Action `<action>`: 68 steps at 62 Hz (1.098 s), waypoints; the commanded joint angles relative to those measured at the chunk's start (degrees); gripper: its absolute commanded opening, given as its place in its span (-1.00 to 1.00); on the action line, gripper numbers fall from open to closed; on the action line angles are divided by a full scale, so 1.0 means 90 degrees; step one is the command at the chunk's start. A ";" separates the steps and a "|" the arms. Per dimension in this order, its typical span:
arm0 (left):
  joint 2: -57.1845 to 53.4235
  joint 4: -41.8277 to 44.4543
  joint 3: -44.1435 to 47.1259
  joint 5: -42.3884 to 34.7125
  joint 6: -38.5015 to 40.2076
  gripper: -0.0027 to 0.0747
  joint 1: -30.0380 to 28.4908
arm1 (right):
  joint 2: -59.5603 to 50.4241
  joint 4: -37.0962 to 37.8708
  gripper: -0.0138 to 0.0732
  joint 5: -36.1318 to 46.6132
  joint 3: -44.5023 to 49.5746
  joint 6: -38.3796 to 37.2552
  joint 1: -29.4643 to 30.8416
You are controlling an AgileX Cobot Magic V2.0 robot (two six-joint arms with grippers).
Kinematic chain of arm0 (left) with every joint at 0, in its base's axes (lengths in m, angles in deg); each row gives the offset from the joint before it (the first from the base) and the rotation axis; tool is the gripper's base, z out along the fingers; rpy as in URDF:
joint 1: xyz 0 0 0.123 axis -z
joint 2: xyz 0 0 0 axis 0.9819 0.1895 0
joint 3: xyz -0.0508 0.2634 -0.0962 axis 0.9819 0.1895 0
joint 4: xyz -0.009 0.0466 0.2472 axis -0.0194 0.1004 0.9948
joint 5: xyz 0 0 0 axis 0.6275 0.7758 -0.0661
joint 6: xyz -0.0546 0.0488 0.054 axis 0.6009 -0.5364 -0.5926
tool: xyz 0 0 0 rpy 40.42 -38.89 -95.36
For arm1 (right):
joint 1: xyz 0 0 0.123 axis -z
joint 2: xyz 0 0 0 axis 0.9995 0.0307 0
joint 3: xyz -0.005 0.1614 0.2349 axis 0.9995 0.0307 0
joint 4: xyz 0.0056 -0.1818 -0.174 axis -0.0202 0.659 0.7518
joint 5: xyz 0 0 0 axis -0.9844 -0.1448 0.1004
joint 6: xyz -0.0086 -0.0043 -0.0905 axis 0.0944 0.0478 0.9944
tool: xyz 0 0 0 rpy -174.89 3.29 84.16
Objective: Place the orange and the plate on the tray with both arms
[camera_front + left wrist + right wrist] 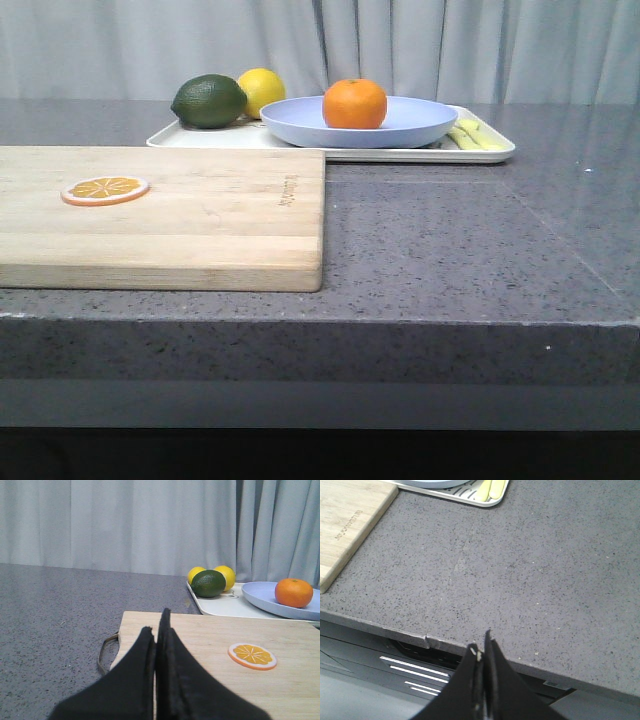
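The orange (354,103) (293,592) sits in the pale lavender-blue plate (410,122) (260,596), and the plate rests on the cream-white tray (300,143) (222,606) at the back of the counter. Neither gripper appears in the front view. My left gripper (159,625) is shut and empty, low over the near end of the wooden cutting board (210,640), well short of the tray. My right gripper (481,647) is shut and empty at the counter's front edge, far from the tray corner (492,499).
A dark green avocado (209,101) and a yellow lemon (263,88) lie on the tray's left end, pale yellow pieces (470,135) on its right end. An orange slice (105,189) lies on the cutting board (200,230). Grey curtains hang behind.
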 commanded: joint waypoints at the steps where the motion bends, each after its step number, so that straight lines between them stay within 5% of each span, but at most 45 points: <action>1: -0.0130 0.0012 0.0170 -0.0545 -0.0019 -0.98 0.0007 | 0.0060 0.0016 -0.84 0.0421 -0.0139 0.0047 0.0047; 61: -0.0117 0.0012 0.0170 -0.0533 -0.0019 -0.98 0.0007 | 0.0060 0.0016 -0.84 0.0421 -0.0139 0.0047 0.0047; 68: -0.0117 0.0012 0.0170 -0.0533 -0.0019 -0.98 0.0007 | 0.0046 0.0370 -0.84 0.0987 0.0034 0.0050 0.0047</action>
